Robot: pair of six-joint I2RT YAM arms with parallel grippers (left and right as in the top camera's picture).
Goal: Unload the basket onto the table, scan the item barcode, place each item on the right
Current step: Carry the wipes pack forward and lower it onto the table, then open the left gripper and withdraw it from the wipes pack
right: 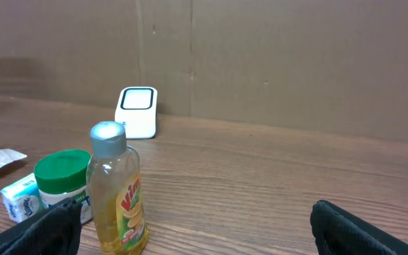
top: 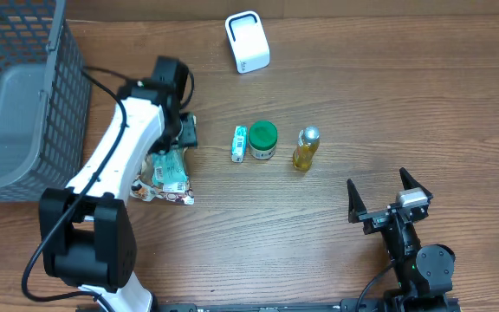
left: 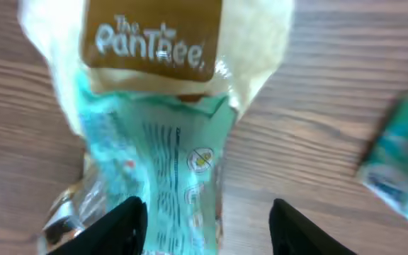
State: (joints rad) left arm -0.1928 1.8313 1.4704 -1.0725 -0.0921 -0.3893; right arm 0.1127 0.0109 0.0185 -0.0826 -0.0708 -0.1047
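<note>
Jaws parted, the left gripper [left: 205, 209] hangs over the bag [left: 154, 163]. One finger overlaps the bag's teal half and the other sits clear of it above bare wood, so nothing is gripped. The right gripper [top: 379, 192] stands low at the front right of the table [top: 275, 247], its jaws spread wide and empty. The surface is brown wood-grain board, and a plain cardboard wall [right: 296, 57] backs it. The bag lies flat at left centre, partly under the left arm [top: 115, 152]. To its right, a row at mid-table holds a teal packet [top: 240, 143], a green-lidded jar [top: 262, 140] just beside it, and an upright yellow bottle [top: 306, 148] a little apart. The white scanner [top: 247, 41] stands near the far edge, well apart from that row. A grey mesh basket [top: 69, 78] fills the far left corner. Bare wood runs along the front edge and the right side.
</note>
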